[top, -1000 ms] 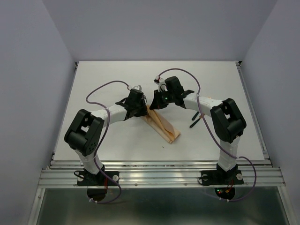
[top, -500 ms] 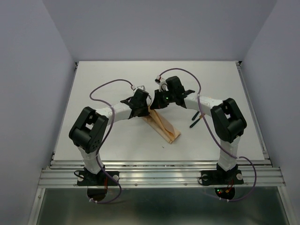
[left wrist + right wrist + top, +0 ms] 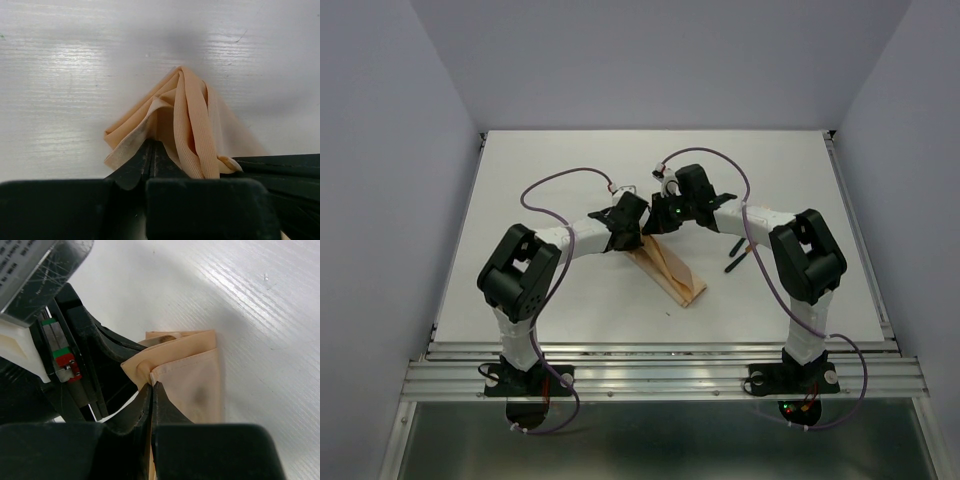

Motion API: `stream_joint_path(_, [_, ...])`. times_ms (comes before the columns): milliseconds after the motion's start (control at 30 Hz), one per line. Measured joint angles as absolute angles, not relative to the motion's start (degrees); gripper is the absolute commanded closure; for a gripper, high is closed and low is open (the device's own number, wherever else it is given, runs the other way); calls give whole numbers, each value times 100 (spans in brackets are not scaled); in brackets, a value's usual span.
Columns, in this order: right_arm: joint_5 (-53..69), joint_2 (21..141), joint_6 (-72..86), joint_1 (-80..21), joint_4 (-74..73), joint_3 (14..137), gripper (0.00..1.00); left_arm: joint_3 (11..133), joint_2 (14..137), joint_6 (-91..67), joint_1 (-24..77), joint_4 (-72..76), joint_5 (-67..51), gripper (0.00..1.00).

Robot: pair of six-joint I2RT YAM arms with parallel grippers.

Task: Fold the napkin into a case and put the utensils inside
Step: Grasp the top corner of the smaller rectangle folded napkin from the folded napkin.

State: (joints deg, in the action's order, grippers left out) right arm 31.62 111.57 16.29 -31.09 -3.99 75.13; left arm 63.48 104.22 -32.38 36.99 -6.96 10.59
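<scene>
Your napkin [image 3: 675, 278] lies near the middle of the white tabletop [image 3: 570, 170]. It is folded into a long, thin peach strip. The strip runs on a slant, from the two arms at its far end down toward the near right.

Both arms meet at the far end of the strip. Your left end effector [image 3: 638, 236] comes in from the left. Your right end effector [image 3: 655, 224] comes in from the right. They are just beside each other.

In the left wrist view, the left end effector [image 3: 152, 150] is clenched, and its two black fingers pinch a fold of the napkin [image 3: 192, 115]. The cloth is bunched up there. Soft layers rise to a point, and one thick band runs down the middle.

In the right wrist view, the right end effector [image 3: 151, 387] is clenched too. It pinches the edge of the napkin [image 3: 192, 385] where the cloth folds over. The cloth past the fingers is raised and folded over.

The utensils [image 3: 733, 258] lie on the tabletop to the right of the napkin, apart from it. You can only see thin dark handles there, and your right arm hides part of them.
</scene>
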Motion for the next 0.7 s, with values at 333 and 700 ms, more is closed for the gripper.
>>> stream_joint_path(333, [3183,11157,1625,-3109,-357,7456,99,6438,10499,-3197,3715,-768,1105,100])
stream_joint_path(700, [3177,11155,1623,-3109,-336,7338,99,6442,10267,-3332,3715,-814,1100,99])
